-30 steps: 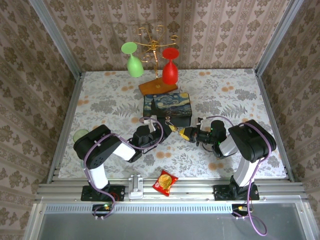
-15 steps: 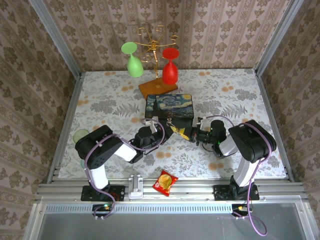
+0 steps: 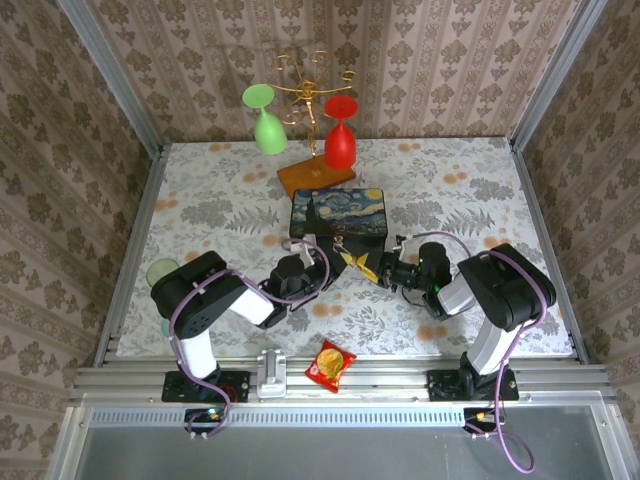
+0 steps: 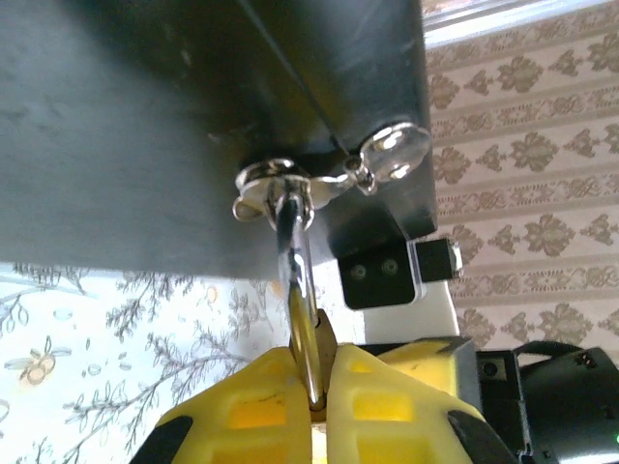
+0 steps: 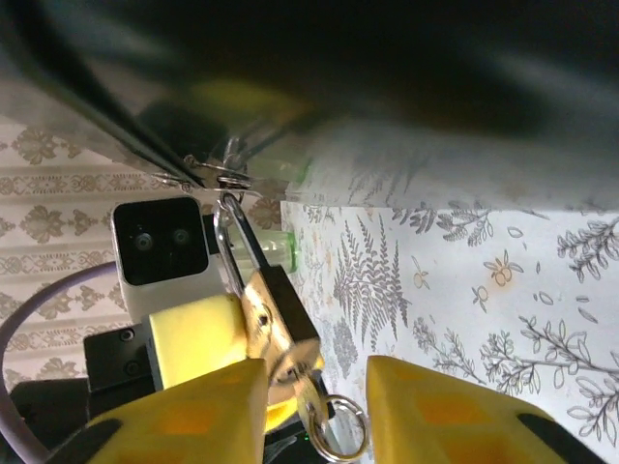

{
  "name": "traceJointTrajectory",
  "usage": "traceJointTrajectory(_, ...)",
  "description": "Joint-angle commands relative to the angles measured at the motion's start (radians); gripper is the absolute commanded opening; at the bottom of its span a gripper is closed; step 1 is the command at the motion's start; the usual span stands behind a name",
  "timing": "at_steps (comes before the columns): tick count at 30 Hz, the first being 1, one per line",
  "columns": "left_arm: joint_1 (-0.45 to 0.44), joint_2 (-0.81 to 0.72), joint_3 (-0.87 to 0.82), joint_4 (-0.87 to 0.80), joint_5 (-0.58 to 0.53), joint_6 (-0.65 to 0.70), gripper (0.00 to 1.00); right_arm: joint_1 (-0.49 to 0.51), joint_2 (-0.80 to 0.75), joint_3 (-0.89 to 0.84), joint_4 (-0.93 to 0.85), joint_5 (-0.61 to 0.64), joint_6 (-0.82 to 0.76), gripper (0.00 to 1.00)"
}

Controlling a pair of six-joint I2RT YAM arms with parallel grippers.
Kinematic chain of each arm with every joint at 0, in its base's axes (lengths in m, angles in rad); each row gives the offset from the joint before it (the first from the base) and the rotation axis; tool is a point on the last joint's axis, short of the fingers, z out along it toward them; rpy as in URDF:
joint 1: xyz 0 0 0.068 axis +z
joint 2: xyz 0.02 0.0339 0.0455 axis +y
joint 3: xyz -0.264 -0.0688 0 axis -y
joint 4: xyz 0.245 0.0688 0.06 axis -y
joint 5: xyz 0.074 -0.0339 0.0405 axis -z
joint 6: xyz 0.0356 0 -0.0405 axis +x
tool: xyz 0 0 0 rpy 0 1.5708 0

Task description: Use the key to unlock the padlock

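The small brass padlock hangs by its silver shackle from the hasp on the front of the starry-night box. My left gripper is shut on the padlock body, its yellow fingers pressed against both faces. The key sticks out of the keyhole at the padlock's lower end, with a silver split ring dangling from it. My right gripper stands open around the key, and its right finger is well apart from it. In the top view both grippers meet at the padlock.
A gold rack holding a green glass and a red glass stands behind the box. A red-and-yellow snack packet lies at the near edge. A green cup sits beside the left arm.
The box has shifted slightly away from the arms, and both grippers have hardly moved. The left gripper's hold is the same.
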Motion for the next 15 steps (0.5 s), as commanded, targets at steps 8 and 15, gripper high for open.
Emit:
traceJointTrajectory(8,-0.022,0.037,-0.004,0.019,0.046,0.072,0.0,0.01,-0.105,-0.03,0.022,0.051,-0.006,0.43)
traceJointTrajectory(15,-0.058,0.063,0.016,0.012,0.03,0.082,0.0,0.053,-0.123,-0.031,-0.052,0.123,-0.004,0.46)
